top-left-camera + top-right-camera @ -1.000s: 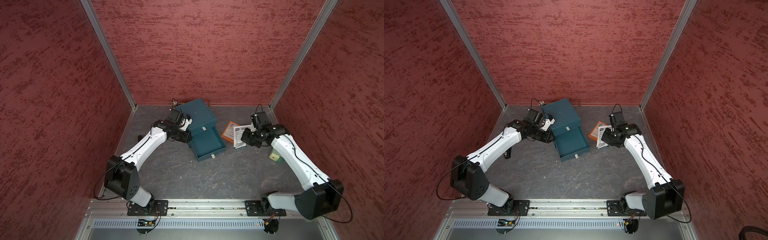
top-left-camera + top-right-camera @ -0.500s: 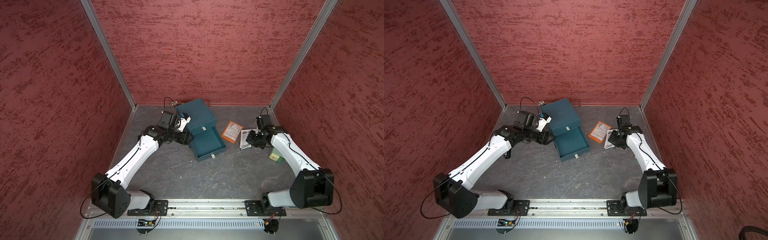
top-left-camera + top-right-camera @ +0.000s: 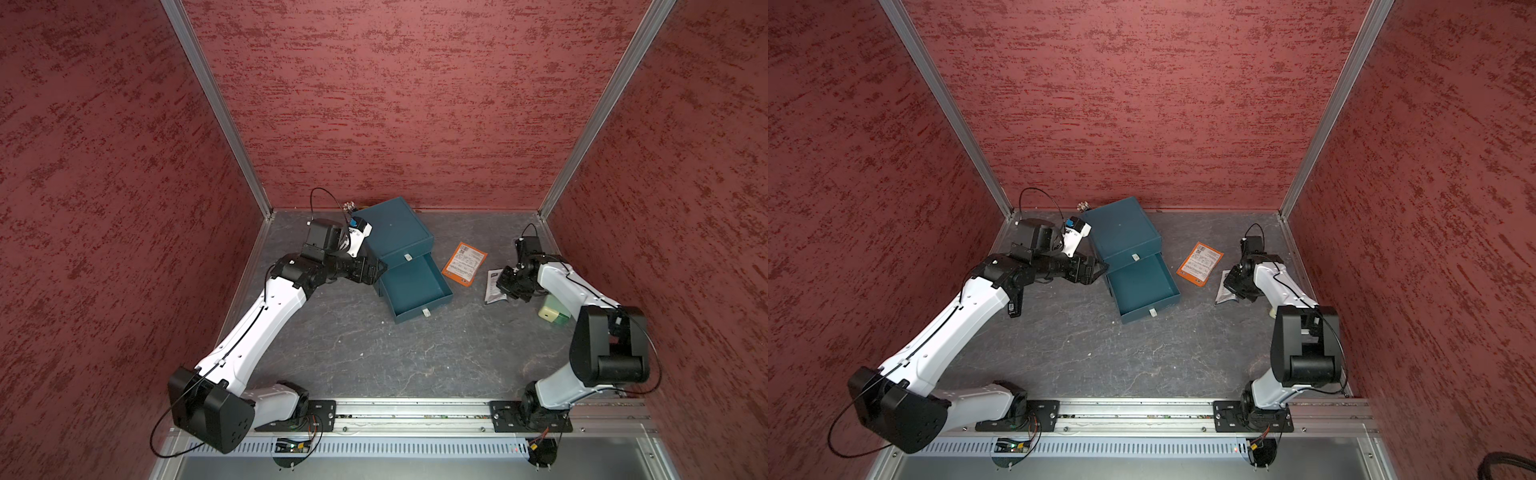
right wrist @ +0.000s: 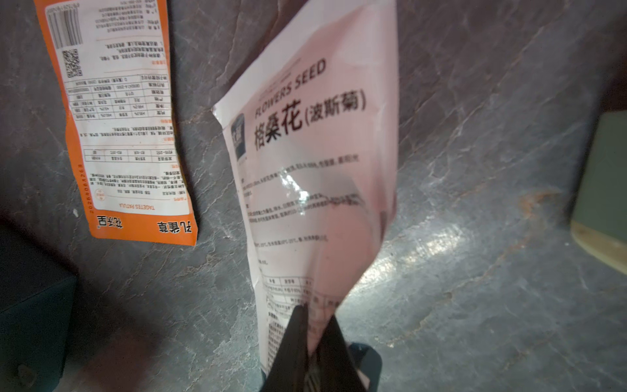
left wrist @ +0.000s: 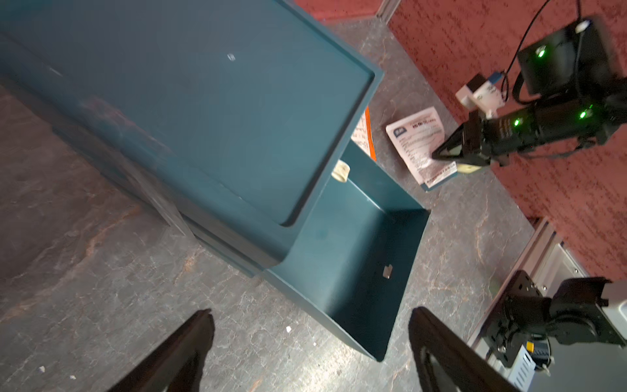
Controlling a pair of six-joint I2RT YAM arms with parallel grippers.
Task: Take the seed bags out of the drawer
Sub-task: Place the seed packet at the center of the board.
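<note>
- Seed bags that we can see number two, and both are outside the drawer (image 3: 415,282), over the table (image 3: 374,357).
- We find the orange seed bag (image 3: 464,269) lying flat, printed panel up, between the teal chest (image 3: 392,226) and the table's right edge, toward the back edge.
- We see the white seed bag (image 4: 315,169) nearer the right edge, just beside the orange one but apart from it, with its black text facing up.
- The right gripper (image 4: 317,314) is clenched on one end of the white seed bag. In the right wrist view its dark fingers (image 4: 295,339) pinch the sheet, which bows and creases away from the grip. We cannot tell whether the far end rests on the table.
- A dark teal edge shows under the held end; we cannot tell what it is.
- The left gripper (image 5: 310,312) is released, jaws spread wide, beside the chest's left side and toward the back left corner.
- The lower drawer stands pulled out toward the front edge and shows us a bare teal floor; the upper drawer (image 3: 415,254) is pushed in.
- A pale green block (image 3: 552,313) sits by the right edge, close to the right arm.
</note>
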